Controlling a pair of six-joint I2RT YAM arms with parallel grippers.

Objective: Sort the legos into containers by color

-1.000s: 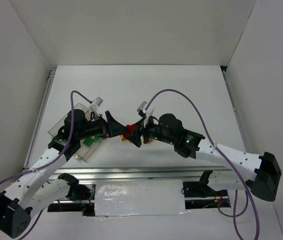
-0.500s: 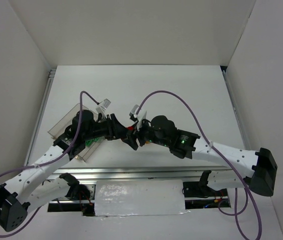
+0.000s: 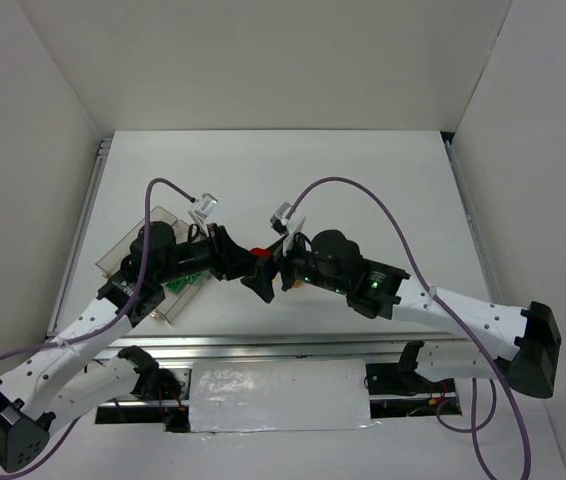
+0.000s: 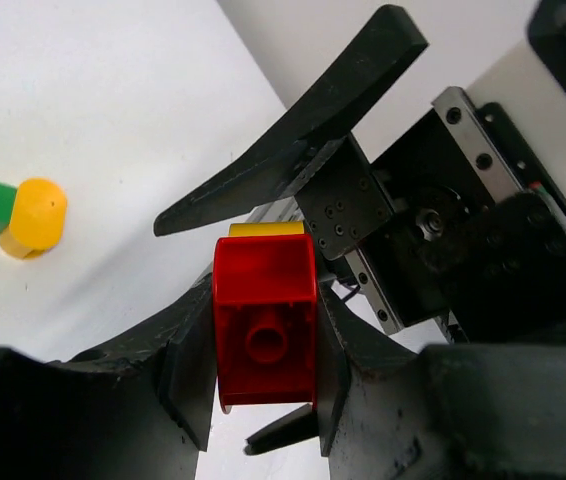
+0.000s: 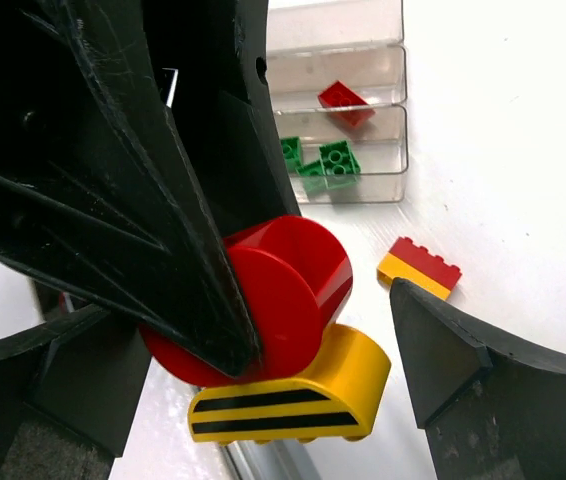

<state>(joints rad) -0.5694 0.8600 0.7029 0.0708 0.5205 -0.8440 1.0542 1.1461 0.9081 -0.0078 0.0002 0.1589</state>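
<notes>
Left wrist: red lego (image 4: pixel 265 320) in left pincer (image 4: pixel 261 352), yellow lego (image 4: pixel 266 229) half-hidden; right pincer (image 5: pixel 253 305) wide.

White table (image 3: pixel 363 175) between plain white walls (image 3: pixel 263 60) under even light

red round brick (image 4: pixel 265 330) touching yellow arch (image 5: pixel 293 395) | green bricks (image 5: pixel 338 160) in tray (image 5: pixel 363 30)

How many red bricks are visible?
3 red bricks: one in the tray, one atop a yellow brick on the table, one clamped in the left end effector. More may be hidden.
</notes>
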